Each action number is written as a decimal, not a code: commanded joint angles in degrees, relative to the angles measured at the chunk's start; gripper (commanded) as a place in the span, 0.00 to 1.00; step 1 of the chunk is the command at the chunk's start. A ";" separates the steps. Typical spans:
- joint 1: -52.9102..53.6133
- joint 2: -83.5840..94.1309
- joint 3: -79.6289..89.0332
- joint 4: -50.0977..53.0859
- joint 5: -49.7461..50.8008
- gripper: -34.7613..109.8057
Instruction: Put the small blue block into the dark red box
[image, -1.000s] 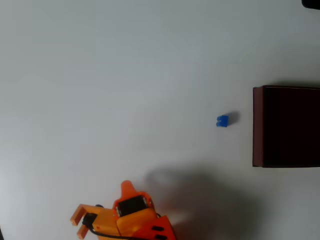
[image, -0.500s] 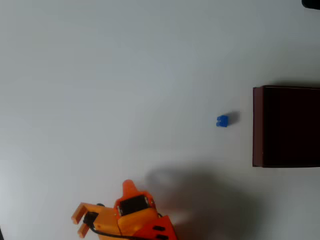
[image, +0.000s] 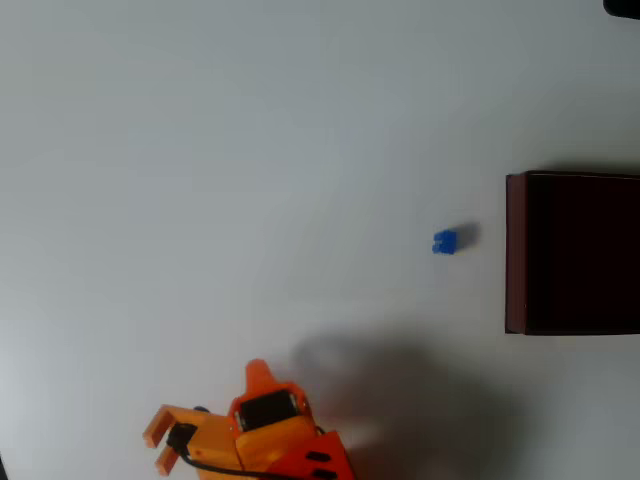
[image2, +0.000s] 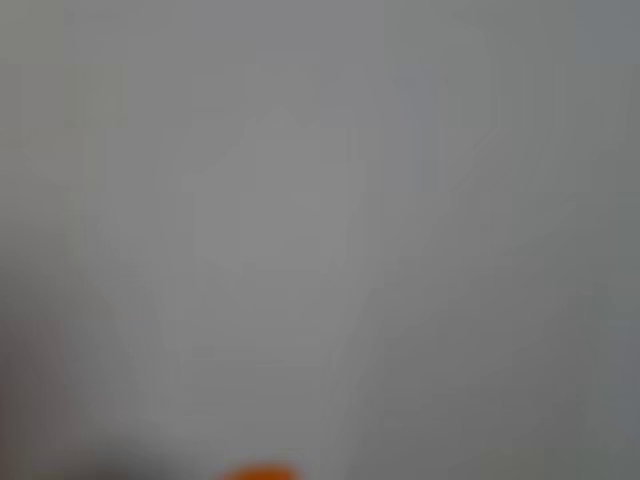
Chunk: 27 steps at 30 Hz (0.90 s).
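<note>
Orange end effector (image: 155, 448) shut, empty; small blue block (image: 444, 242) sits squarely beside dark red box (image: 515, 252).

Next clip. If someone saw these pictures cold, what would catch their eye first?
Probably the orange arm at the bottom edge of the overhead view, its claw pointing up the picture and shut, holding nothing. Next, the small blue block alone on the white table, right of centre, just left of the dark red box cut by the right edge. The wrist view is a grey blur.
</note>
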 joint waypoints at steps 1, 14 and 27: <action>-0.35 0.44 0.26 0.35 0.88 0.24; 1.05 0.53 -4.31 1.58 29.09 0.24; 27.77 -38.58 -39.64 5.45 40.69 0.40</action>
